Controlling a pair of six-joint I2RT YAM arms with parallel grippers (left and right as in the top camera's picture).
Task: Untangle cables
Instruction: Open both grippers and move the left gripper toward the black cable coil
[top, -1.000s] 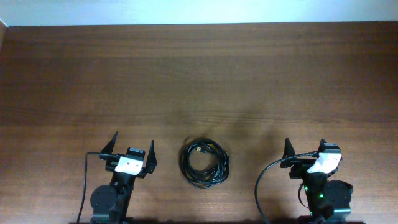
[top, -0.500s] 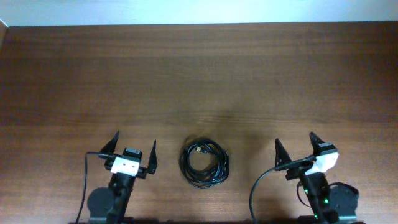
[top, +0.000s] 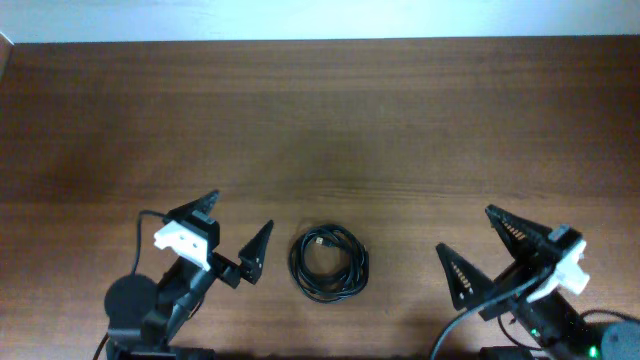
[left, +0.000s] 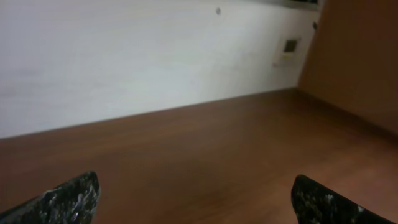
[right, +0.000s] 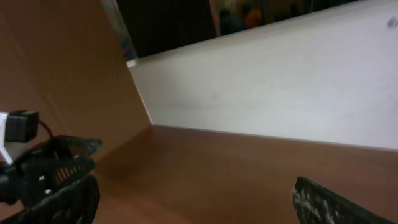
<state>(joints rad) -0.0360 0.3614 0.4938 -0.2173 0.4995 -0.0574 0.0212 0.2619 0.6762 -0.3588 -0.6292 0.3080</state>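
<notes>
The cables (top: 329, 262) lie as one black coil of thin cords on the wooden table near its front edge, with a small metallic plug tip inside the coil. My left gripper (top: 233, 226) is open and empty, just left of the coil, and also shows in the left wrist view (left: 198, 198). My right gripper (top: 472, 246) is open and empty, to the right of the coil, and also shows in the right wrist view (right: 196, 198). Neither wrist view shows the coil.
The brown wooden table (top: 320, 120) stretches back to a white wall. The left arm (right: 37, 163) shows at the left edge of the right wrist view. Each arm's own black wire hangs by its base.
Both arms have swung up and turned: the left gripper now angles toward the coil from the left, the right gripper has turned and moved slightly inward to the left. The coil has not moved.
</notes>
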